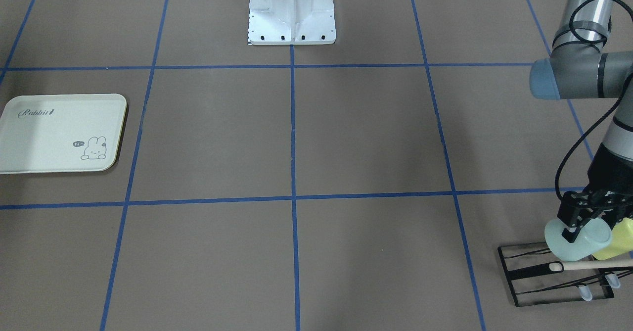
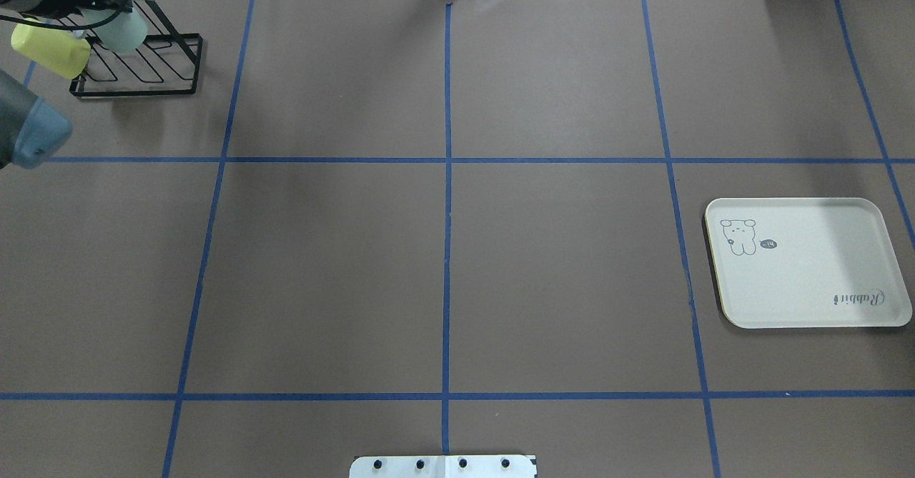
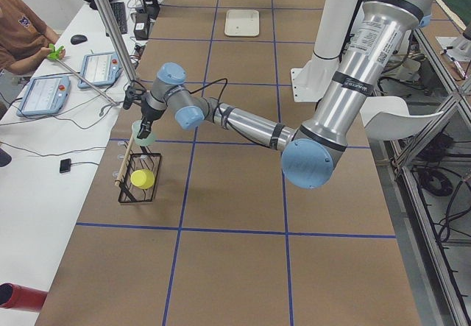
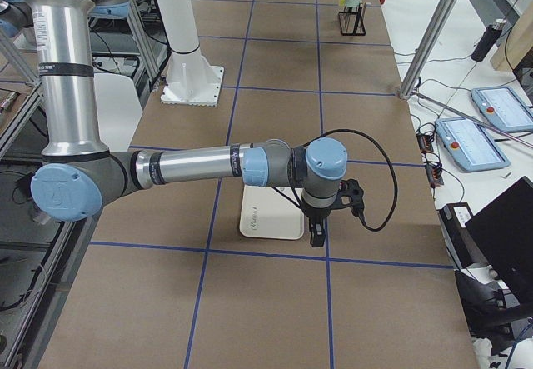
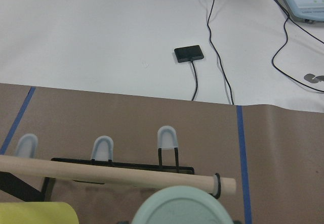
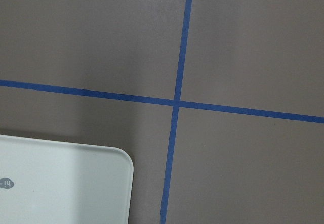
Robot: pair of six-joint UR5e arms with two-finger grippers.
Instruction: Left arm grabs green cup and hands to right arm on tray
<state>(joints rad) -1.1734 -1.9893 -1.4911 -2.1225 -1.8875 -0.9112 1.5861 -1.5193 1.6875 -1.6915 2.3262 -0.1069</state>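
Note:
The pale mint-green cup (image 1: 577,244) is tilted on its side over the black wire rack (image 1: 559,281) at the table's far left corner. It also shows in the overhead view (image 2: 123,29). My left gripper (image 1: 583,224) straddles the cup. One finger lies on the cup's near wall and the other is hidden behind it. The cup's round base fills the bottom of the left wrist view (image 5: 182,211). The cream Rabbit tray (image 2: 822,278) lies empty on the right side. My right gripper (image 4: 317,234) hangs beside the tray's outer edge, and I cannot tell whether it is open.
A brighter yellow-green cup (image 1: 618,242) sits on the rack beside the mint one. A wooden dowel (image 5: 116,172) runs along the rack's top. The robot's white base (image 1: 292,14) stands at the table's middle edge. An operator (image 3: 22,32) sits past the table's edge.

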